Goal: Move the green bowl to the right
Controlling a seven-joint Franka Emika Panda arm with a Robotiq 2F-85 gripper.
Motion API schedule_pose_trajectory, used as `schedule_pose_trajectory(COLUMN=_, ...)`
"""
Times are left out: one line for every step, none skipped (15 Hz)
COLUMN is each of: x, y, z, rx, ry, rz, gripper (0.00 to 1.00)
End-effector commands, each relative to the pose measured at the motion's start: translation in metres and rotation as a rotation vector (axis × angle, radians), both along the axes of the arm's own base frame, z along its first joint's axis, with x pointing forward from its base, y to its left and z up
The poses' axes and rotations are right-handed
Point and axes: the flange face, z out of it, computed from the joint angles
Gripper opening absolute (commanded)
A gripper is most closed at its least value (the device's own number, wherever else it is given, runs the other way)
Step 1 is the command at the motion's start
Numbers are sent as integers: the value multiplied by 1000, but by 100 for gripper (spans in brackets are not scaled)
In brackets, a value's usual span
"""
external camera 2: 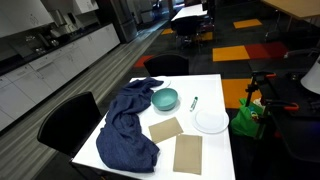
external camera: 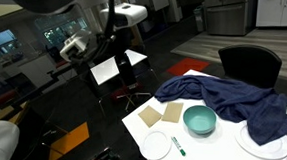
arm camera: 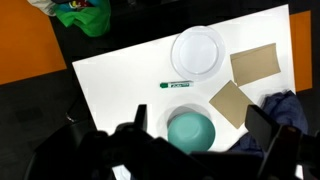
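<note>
We see a teal-green bowl (external camera: 199,120), a navy cloth (external camera: 228,97), tan cardboard squares (external camera: 151,117), a green marker (external camera: 177,146) and a white plate (external camera: 156,146) on the white surface (external camera: 214,152).

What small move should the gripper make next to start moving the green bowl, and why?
Probably lower straight down toward the green bowl. In the wrist view the gripper looks open and hangs well above the table, with the bowl below it, untouched. The blue cloth lies close beside the bowl, so descend carefully.
</note>
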Motion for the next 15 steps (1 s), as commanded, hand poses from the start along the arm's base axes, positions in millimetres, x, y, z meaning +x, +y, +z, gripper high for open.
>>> schedule_pose_trajectory(x=35, y=18, z=-26, rx=68, ry=-43, rz=-95, gripper=100)
schedule_pose_trajectory(x=43, y=22, z=-33, rx=86, ry=-55, rz=-126, gripper=100)
schedule_pose_trajectory(x=52, y=26, z=-42, rx=95, ry=-71, rz=-163, gripper=100)
schedule_pose_trajectory(x=61, y=29, z=-52, rx=99, ry=-86, rz=-198, gripper=100)
schedule_pose_trajectory(x=70, y=32, z=-62, rx=110, ry=-96, rz=-224, gripper=100)
schedule_pose_trajectory(x=77, y=35, z=-73, rx=114, ry=-106, rz=-250, gripper=100)
schedule_pose_trajectory(x=83, y=38, z=-83, rx=119, ry=-113, rz=-273, gripper=100)
schedule_pose_trajectory(x=89, y=40, z=-96, rx=113, ry=-119, rz=-290, gripper=100)
schedule_pose_trajectory(x=94, y=42, z=-107, rx=109, ry=-125, rz=-309, gripper=100)
schedule_pose_trajectory(x=99, y=43, z=-119, rx=107, ry=-124, rz=-317, gripper=100)
schedule_pose_trajectory(x=103, y=42, z=-132, rx=116, ry=-116, rz=-323, gripper=100)
schedule_pose_trajectory(x=106, y=42, z=-143, rx=119, ry=-116, rz=-335, gripper=100)
schedule_pose_trajectory(x=108, y=40, z=-155, rx=124, ry=-117, rz=-341, gripper=100)
schedule_pose_trajectory(x=111, y=37, z=-166, rx=119, ry=-127, rz=-350, gripper=100)
schedule_pose_trajectory(x=113, y=35, z=-175, rx=121, ry=-137, rz=-356, gripper=100)
